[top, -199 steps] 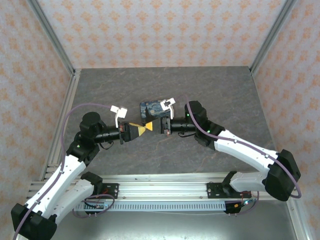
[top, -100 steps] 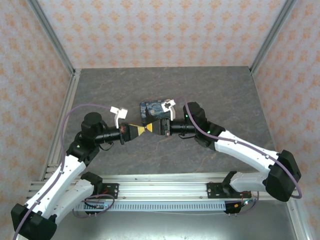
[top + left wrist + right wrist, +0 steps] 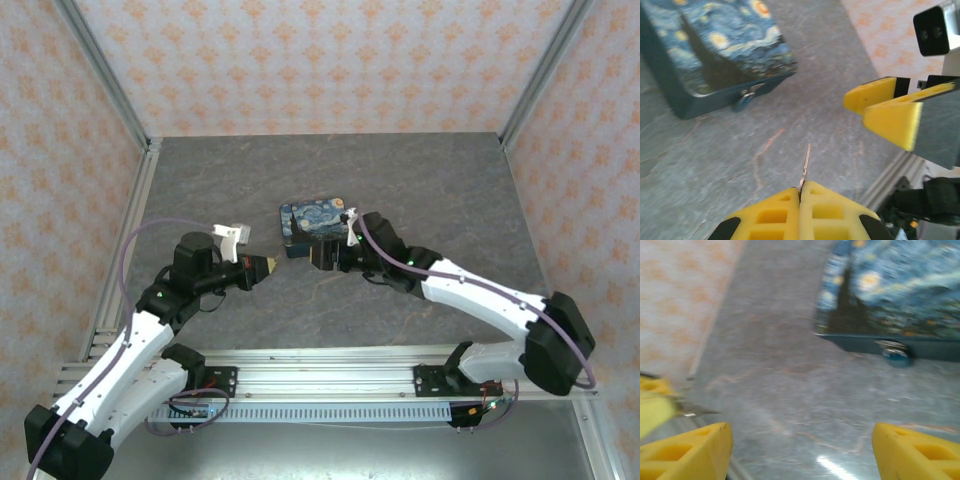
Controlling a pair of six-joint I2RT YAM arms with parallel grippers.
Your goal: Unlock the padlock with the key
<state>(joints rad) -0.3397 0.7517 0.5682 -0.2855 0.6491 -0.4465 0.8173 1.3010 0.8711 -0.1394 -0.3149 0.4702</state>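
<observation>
A thin metal key (image 3: pixel 805 162) sticks out forward from between the yellow fingertips of my left gripper (image 3: pixel 801 191), which is shut on it well above the table. The tiny teal padlock (image 3: pixel 743 103) hangs from the hasp on the front of the starry-night box (image 3: pixel 715 45), ahead and to the left of the key. My right gripper (image 3: pixel 800 442) stands open with nothing between its fingers (image 3: pixel 687 447), high over the table just in front of the box (image 3: pixel 895 287) and the padlock (image 3: pixel 898 356). From above, the left gripper (image 3: pixel 266 266) and right gripper (image 3: pixel 318 257) are apart.
The painted box (image 3: pixel 314 222) sits mid-table on the grey stone-look surface (image 3: pixel 440 180). Patterned walls with metal posts close in the back and both sides. An aluminium rail (image 3: pixel 330 362) runs along the near edge by the arm bases.
The two grippers were tip to tip a second ago. The right one has opened and let go, and the left one has drawn back to the left, shut on the key.
</observation>
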